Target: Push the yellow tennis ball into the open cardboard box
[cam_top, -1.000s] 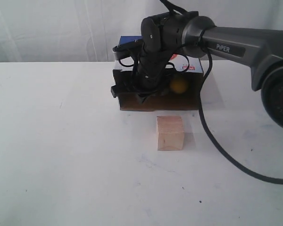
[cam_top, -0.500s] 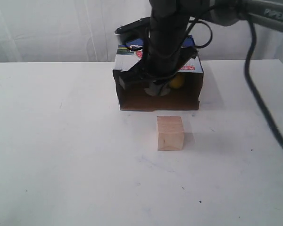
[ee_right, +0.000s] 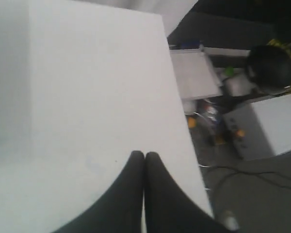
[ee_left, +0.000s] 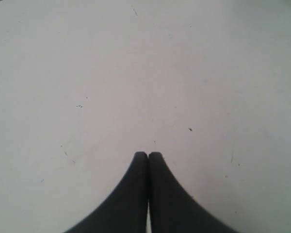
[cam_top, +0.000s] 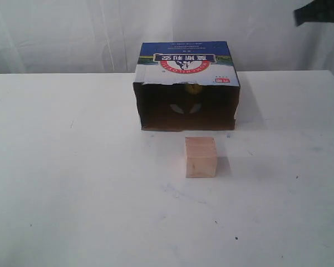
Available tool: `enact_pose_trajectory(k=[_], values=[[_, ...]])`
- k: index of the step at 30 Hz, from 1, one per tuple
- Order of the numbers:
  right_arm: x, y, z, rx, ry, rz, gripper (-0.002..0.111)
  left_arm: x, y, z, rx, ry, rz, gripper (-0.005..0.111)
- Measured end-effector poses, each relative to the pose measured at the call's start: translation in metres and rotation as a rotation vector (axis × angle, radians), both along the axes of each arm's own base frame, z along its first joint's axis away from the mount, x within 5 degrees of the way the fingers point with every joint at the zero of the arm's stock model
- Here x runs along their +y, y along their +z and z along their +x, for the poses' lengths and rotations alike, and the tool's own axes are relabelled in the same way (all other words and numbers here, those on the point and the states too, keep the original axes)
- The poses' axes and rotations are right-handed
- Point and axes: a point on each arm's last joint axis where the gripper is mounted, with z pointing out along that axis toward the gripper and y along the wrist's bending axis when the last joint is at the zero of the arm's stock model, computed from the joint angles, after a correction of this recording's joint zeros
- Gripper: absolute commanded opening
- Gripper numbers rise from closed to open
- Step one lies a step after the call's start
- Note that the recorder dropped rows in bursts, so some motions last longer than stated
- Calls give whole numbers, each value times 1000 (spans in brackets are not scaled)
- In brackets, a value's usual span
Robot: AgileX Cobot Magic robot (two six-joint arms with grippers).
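The open cardboard box (cam_top: 186, 69) stands at the back middle of the table, its dark inside facing the camera. Light shows through two cut-out holes in its rear wall. Of the yellow tennis ball (cam_top: 192, 88) only a small yellow patch shows, deep inside just under the opening's top edge. My right gripper (ee_right: 144, 154) is shut and holds nothing, hovering near the table's side edge. Only a dark piece of the right arm (cam_top: 320, 11) shows in the exterior view, at the top right corner. Shut and with nothing in it, my left gripper (ee_left: 148, 154) hangs over bare table.
A pale wooden cube (cam_top: 201, 157) sits on the white table (cam_top: 72, 183) just in front of the box's opening. Past the table's edge, the right wrist view shows floor clutter, white boxes (ee_right: 266, 126) and cables.
The right arm has pulled up and away from the box's opening toward the top right, almost out of the exterior view. The ball now sits deeper in the box. The cube has not moved.
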Motion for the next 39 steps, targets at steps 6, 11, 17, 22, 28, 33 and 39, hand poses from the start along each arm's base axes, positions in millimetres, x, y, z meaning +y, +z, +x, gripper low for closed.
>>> enact_pose_trajectory(k=[6, 11, 17, 22, 28, 33, 39], values=[[-48, 30, -58, -435, 49, 276, 0, 0, 0, 0, 0, 0, 0, 0], [-41, 32, -142, -787, 205, 220, 0, 0, 0, 0, 0, 0, 0, 0], [-32, -14, -223, -877, 245, 208, 0, 0, 0, 0, 0, 0, 0, 0], [-27, -54, -273, -885, 252, 214, 0, 0, 0, 0, 0, 0, 0, 0], [-27, -77, -309, -875, 223, 208, 0, 0, 0, 0, 0, 0, 0, 0], [-29, -85, -325, -846, 186, 221, 0, 0, 0, 0, 0, 0, 0, 0], [-30, -105, -334, -679, 91, 313, 0, 0, 0, 0, 0, 0, 0, 0]])
